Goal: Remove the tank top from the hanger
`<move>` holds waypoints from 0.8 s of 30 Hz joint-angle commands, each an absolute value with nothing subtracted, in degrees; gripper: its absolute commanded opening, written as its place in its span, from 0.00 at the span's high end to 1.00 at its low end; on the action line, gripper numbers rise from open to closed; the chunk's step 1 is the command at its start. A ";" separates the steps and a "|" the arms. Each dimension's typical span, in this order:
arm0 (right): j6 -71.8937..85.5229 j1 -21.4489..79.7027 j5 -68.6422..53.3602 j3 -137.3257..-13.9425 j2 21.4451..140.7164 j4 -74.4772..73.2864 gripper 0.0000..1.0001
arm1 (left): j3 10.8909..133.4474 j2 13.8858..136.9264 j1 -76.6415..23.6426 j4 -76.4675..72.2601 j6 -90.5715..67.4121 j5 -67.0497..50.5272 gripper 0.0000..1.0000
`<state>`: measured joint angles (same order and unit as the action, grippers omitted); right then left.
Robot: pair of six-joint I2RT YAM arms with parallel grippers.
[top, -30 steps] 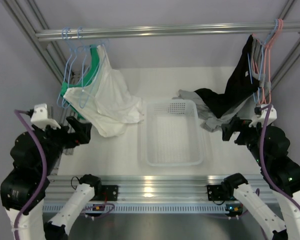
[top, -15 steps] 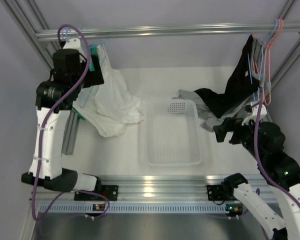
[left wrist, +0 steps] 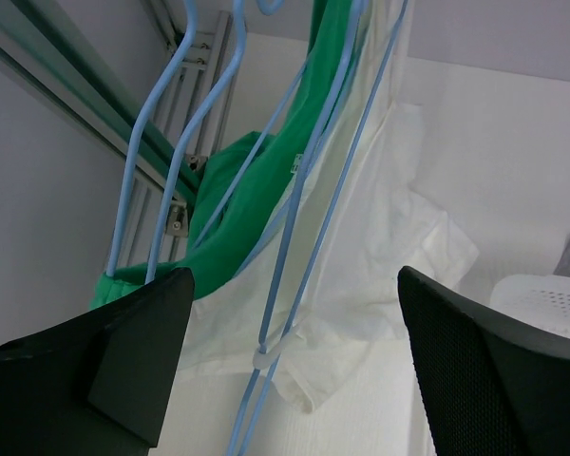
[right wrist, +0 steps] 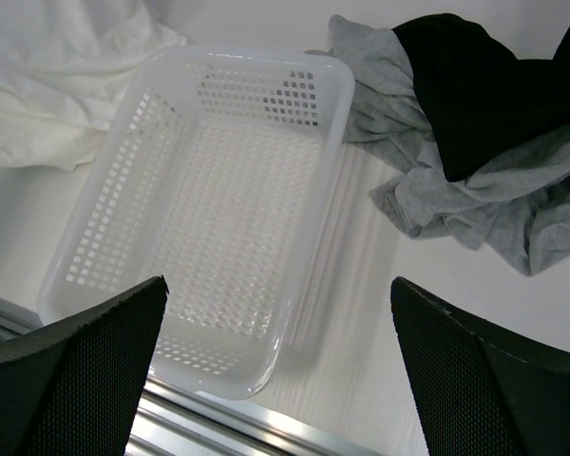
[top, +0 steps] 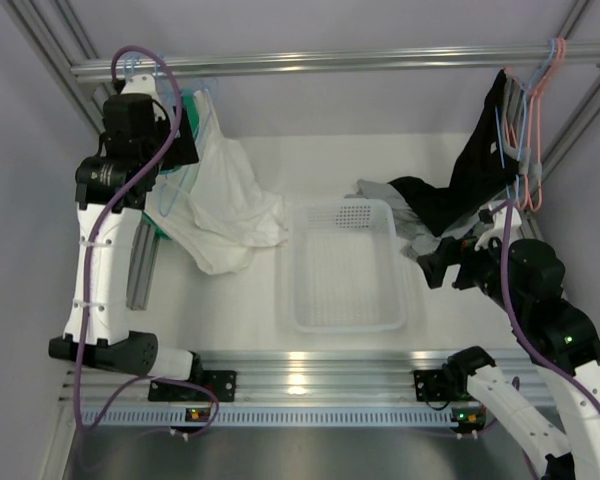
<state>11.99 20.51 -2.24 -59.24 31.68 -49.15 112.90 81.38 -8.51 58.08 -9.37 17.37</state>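
The white tank top (top: 205, 235) hangs at the back left from a light-blue hanger (top: 167, 198), and its lower part lies crumpled on the table. In the left wrist view the cloth (left wrist: 361, 285) hangs behind the hanger's wires (left wrist: 300, 285). My left gripper (top: 183, 150) is raised to the hangers and is open and empty (left wrist: 294, 280). The wires show between its fingers, but I cannot tell whether they touch. My right gripper (top: 442, 265) is open and empty (right wrist: 277, 285), well above the table between the basket and the grey cloth.
A green garment (left wrist: 266, 180) and more blue hangers share the top rail (top: 380, 62). A white mesh basket (top: 342, 206) sits mid-table. A black garment (top: 460, 190), grey cloth (top: 410, 235) and a pink hanger (top: 540, 120) are at the right.
My left arm has swung back from the front left to the hangers on the rail. My right gripper has drifted a little left toward the basket.
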 commanded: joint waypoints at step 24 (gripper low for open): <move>13.36 21.18 -9.67 -57.75 31.99 -44.47 0.01 | 107.14 83.50 -2.46 46.23 -8.26 1.32 1.00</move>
<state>12.64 20.51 -8.75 -57.84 31.83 -48.66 107.66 82.70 -2.68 49.28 -8.29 1.72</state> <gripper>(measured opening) 0.993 0.029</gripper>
